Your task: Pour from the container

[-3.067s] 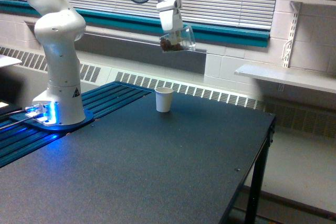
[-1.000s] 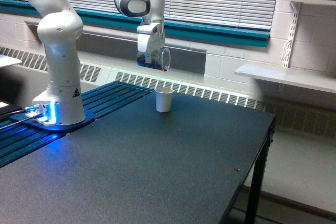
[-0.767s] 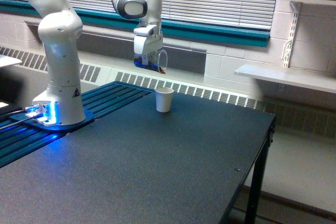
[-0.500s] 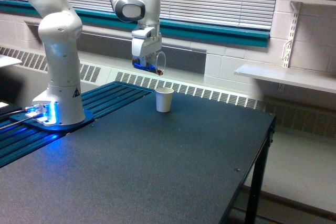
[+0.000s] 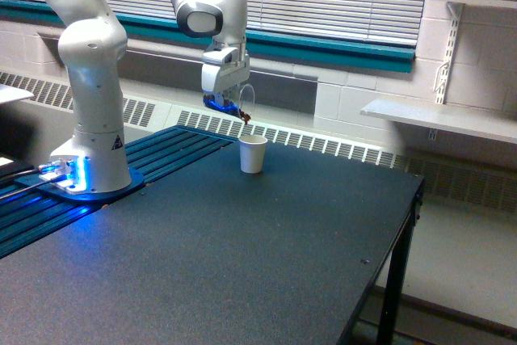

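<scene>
Fingers point(image 5: 224, 100) pinching the tilted container point(image 5: 243, 105) are now tipping its brown bits to the lip, just above the white cup point(image 5: 253, 153).

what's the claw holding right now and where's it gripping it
The claw holds the clear plastic cup, tipped above the white paper cup. The exact grip spot cannot be told; the claw hides it.
</scene>
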`<state>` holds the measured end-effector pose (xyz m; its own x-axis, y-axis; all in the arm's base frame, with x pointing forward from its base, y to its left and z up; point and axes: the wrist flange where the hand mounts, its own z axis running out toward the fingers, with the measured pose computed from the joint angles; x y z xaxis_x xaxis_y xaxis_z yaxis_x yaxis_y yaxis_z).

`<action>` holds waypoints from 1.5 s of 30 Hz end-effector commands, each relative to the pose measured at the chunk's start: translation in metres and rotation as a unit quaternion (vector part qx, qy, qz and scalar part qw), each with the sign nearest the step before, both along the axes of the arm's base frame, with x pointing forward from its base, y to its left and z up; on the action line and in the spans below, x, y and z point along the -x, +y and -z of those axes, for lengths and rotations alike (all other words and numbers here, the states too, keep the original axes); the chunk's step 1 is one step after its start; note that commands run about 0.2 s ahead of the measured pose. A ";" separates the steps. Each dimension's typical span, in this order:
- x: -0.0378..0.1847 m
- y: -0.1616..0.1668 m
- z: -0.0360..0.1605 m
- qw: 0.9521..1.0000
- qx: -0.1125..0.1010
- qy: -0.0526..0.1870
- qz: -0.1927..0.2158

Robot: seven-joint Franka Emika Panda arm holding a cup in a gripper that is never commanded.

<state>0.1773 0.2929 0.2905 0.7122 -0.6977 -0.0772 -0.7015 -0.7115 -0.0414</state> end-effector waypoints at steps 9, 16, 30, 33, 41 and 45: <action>-0.005 -0.001 0.006 1.000 -0.004 0.010 0.001; -0.007 0.000 0.008 1.000 -0.007 0.012 0.003; -0.010 0.004 0.012 1.000 -0.013 0.018 0.004; -0.011 0.005 0.013 1.000 -0.014 0.019 0.005; -0.011 0.006 0.016 1.000 -0.018 0.025 0.006; -0.012 0.005 0.017 0.999 -0.019 0.025 0.009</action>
<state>0.1869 0.2962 0.2721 0.6883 -0.7130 -0.1339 -0.7211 -0.6925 -0.0195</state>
